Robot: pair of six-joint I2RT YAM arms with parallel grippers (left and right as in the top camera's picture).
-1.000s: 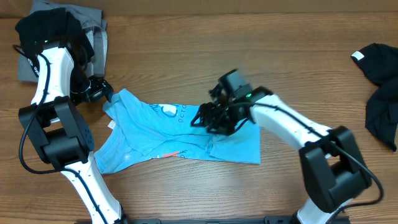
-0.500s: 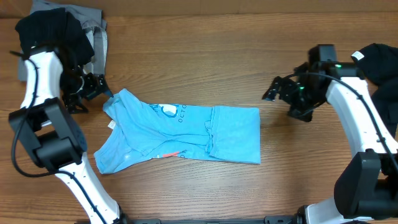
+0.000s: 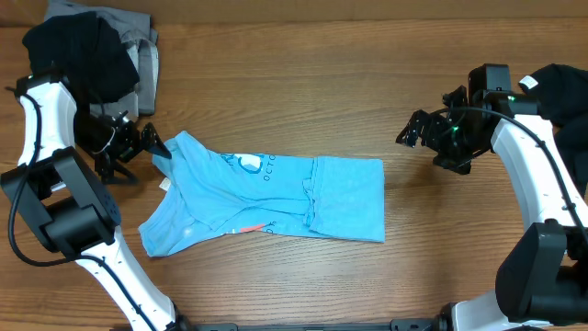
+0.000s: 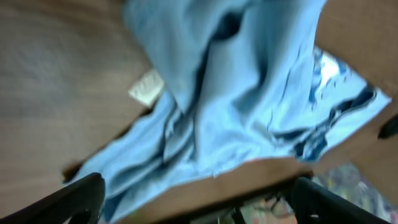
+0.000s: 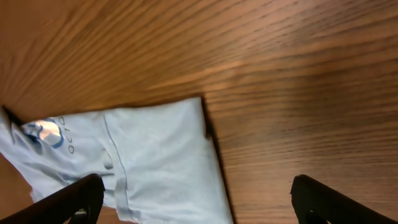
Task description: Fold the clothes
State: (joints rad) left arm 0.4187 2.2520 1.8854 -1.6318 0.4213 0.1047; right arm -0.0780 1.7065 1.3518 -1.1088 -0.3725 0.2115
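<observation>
At centre, the light-blue T-shirt lies partly folded, rumpled.

The T-shirt is light blue with dark blue lettering and a white and pink print (its label is white). At ten o'clock a black garment overlaps a grey garment. At three o'clock black cloth bears a white tag. The table is brown wood-grain.

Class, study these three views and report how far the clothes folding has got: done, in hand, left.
Done: the light-blue T-shirt lies flat and looks partly folded. In hand: the open left tool sits at its upper-left corner; the open right tool hangs clear of it. Left: finishing this shirt, then the black garments at right and the black-and-grey pile.
</observation>
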